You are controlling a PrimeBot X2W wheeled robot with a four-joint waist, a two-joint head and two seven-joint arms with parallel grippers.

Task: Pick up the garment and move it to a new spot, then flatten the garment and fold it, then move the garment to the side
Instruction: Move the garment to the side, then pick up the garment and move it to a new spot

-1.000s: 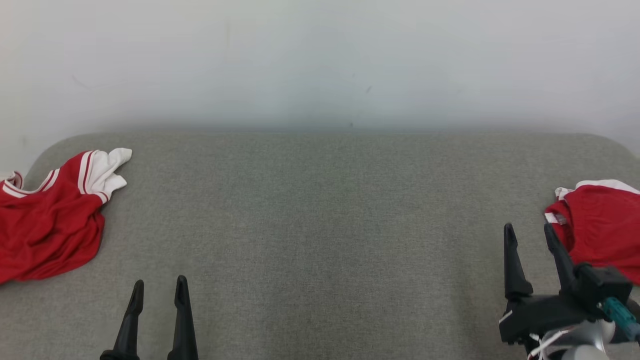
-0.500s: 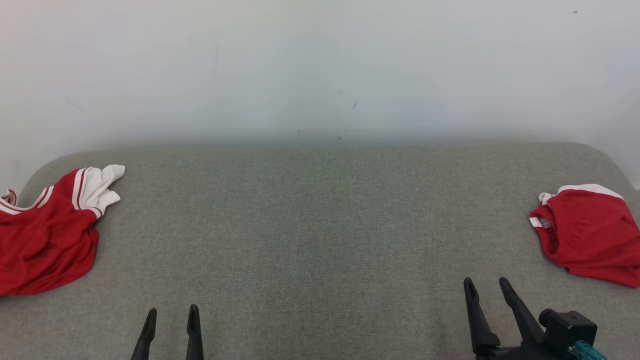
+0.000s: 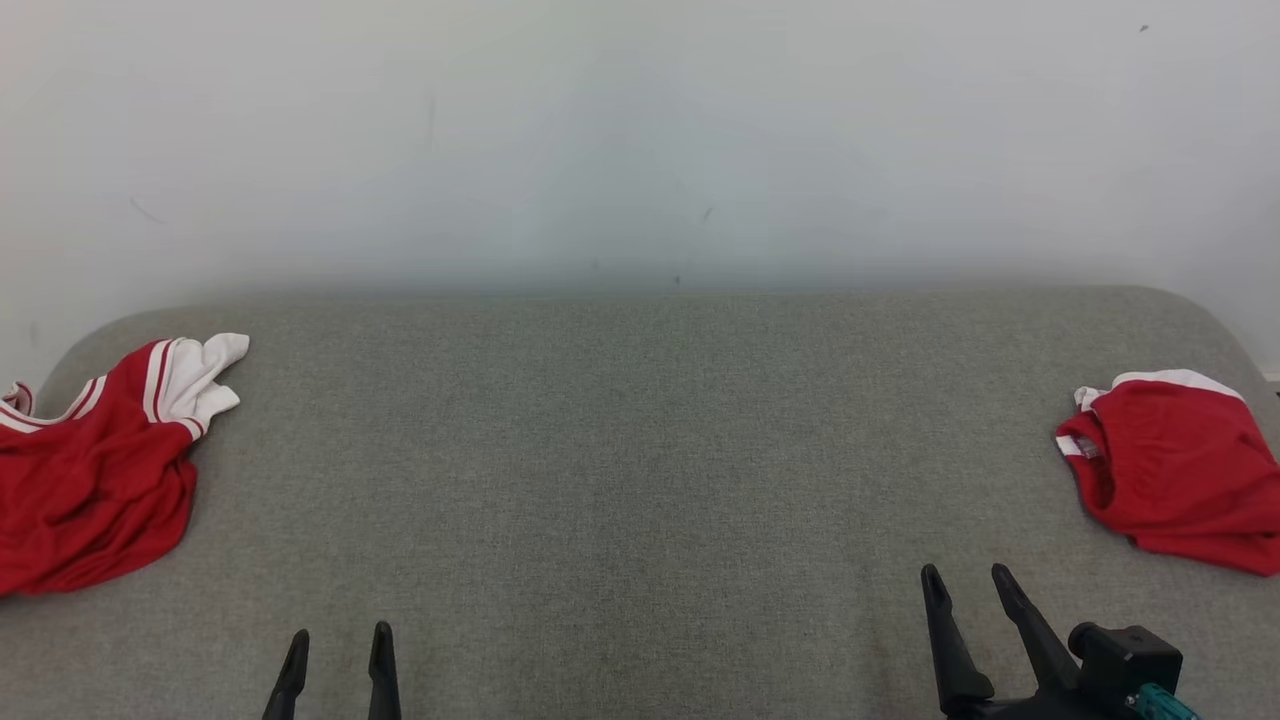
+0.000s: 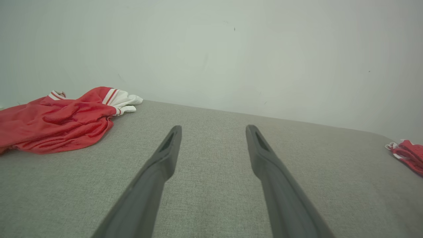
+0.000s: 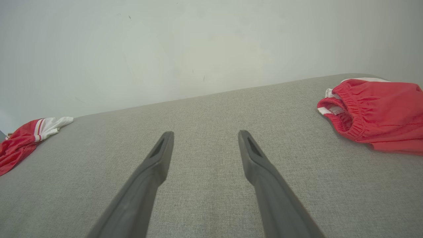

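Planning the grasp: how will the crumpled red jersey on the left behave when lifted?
The jersey lies in soft wrinkles, so it will probably hang limp. Its thin cloth looks light. Layers overlap, so one pinch may lift only a fold.

Soft, even light is washing the tabletop (image 3: 640, 450), leaving it bright and nearly shadowless, with faint shade lying along its far edge. The wrist views are bowing that edge, and the near fingers (image 4: 135, 205) are looking slightly soft, perhaps from closeness.

Perhaps a test room, grey fabric surface (image 3: 640, 450), white wall (image 3: 640, 130)
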